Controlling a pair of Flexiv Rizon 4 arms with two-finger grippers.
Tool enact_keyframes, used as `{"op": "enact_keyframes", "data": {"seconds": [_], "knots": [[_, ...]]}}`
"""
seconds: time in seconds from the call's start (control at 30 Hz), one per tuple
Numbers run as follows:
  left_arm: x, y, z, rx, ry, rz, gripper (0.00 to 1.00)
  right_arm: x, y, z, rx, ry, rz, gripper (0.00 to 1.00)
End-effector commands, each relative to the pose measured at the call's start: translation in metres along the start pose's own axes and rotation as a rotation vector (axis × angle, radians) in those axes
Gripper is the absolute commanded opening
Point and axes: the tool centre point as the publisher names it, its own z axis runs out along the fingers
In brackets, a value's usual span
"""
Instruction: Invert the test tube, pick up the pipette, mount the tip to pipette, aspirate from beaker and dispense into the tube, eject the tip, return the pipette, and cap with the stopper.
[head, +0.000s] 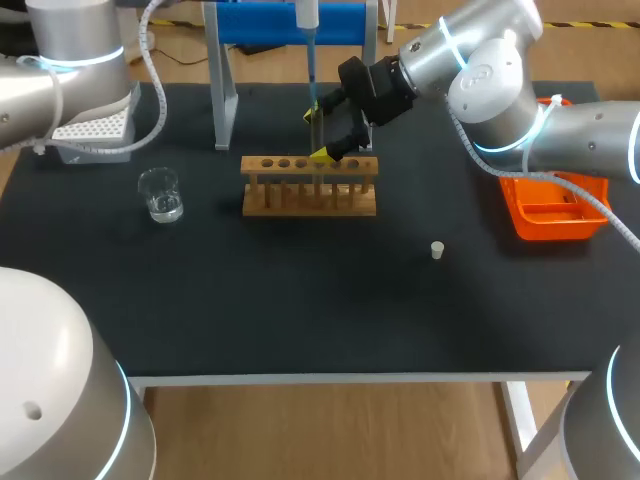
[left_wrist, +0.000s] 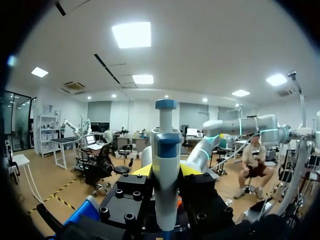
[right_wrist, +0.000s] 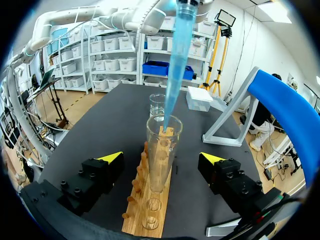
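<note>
Your pipette tip (right_wrist: 175, 60) is sitting in the mouth of the test tube (right_wrist: 161, 155)
Your left gripper (left_wrist: 166, 170) is clamping the pipette (left_wrist: 166, 145); your right gripper (right_wrist: 162, 157) is hovering at the rack (right_wrist: 150, 215), fingers spread wide of the test tube

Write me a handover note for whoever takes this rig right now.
Left end effector: shut on the pipette, above the rack.
Right end effector: open, fingers either side of the tube, not touching.
Tube stands upright in the rack, blue tip at its mouth; beaker left of the rack, stopper loose on the table.
Done: tube upright, tip mounted.
Left: finish dispensing, eject tip, return pipette, cap.
</note>
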Motion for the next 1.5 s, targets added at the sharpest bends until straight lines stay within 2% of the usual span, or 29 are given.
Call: {"op": "enact_keyframes", "data": {"seconds": [0.03,1.5], "knots": [[-0.004,0.003,0.001,0.001,0.013,0.001,0.0,0.0,0.0,-0.001,0.001,0.001,0.0,1.0],[-0.011,0.026,-0.002,-0.009,0.026,-0.003,0.0,0.0,0.0,-0.001,0.001,0.001,0.0,1.0]]}}
